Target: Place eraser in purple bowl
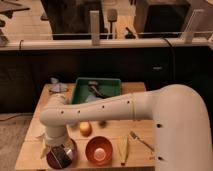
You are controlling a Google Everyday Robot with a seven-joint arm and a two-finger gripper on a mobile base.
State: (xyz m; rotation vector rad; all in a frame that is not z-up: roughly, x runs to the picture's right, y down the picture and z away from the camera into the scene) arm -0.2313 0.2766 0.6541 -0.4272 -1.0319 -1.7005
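Observation:
The purple bowl stands at the front left of the wooden table. My gripper hangs from the white arm straight down over this bowl, well above its rim. A small dark block that looks like the eraser shows inside the bowl, right under the gripper. I cannot tell whether the gripper still holds it or whether it lies in the bowl.
An orange-copper bowl stands just right of the purple bowl. An orange fruit lies behind them. A green tray with dark items stands at the back. A fork and a pale yellow strip lie at the right. A crumpled grey thing lies at the back left.

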